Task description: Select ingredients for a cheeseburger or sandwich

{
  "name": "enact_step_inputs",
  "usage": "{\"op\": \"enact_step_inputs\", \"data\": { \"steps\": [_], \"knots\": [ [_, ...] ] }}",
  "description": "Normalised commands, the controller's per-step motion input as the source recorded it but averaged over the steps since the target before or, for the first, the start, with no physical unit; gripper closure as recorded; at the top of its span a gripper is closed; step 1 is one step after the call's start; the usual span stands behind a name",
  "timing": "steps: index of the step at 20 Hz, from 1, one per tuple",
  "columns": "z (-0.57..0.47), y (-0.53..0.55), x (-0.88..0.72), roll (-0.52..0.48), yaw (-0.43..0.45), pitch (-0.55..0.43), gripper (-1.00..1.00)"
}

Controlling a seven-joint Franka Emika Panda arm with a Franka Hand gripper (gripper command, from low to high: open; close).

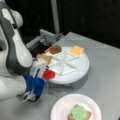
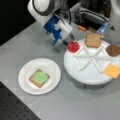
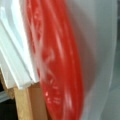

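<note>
Red tomato disc (image 2: 73, 46): in the tray compartment at a front view's left, at the tray's edge; fills the wrist view (image 3: 60, 62) as a broad red face beside white dividers. Judged light, thin, rigid plastic with a smooth, likely slippery face; best taken across its rim, edge to edge, since a flat face gives nothing to pinch.

Gripper (image 2: 70, 40): down at the tomato disc, at or touching it; fingers apart; cannot tell whether clamped on the disc.

White segmented tray (image 2: 86, 75): raised above the grey tabletop (image 2: 75, 105). Holds one tan-brown bread square (image 2: 93, 40) at the far side, dark-brown patty (image 2: 113, 50) at the right, orange cheese square (image 2: 112, 71) at the near right. All judged light and stiff; bread thickest, easiest to grip by opposite sides.

White paper plate (image 2: 26, 82): near left on the tabletop, well apart from the gripper. Carries the second bread square (image 2: 32, 80) with green lettuce (image 2: 40, 77) lying on top: sandwich begun, two layers only, no tomato yet.
</note>
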Motion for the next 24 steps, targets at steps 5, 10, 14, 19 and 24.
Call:
{"op": "enact_step_inputs", "data": {
  "steps": [5,10,14,19,24],
  "knots": [
    [0.14,0.3,-0.13,-0.086,-0.202,-0.185,-1.0],
    [0.1,0.3,-0.17,-0.075,-0.248,-0.147,-1.0],
    [0.1,0.27,-0.17,-0.077,-0.271,-0.14,-1.0],
    [0.09,0.27,-0.17,-0.093,-0.262,-0.144,-1.0],
    [0.07,0.28,-0.16,-0.119,-0.265,-0.166,-1.0]
  ]
}}
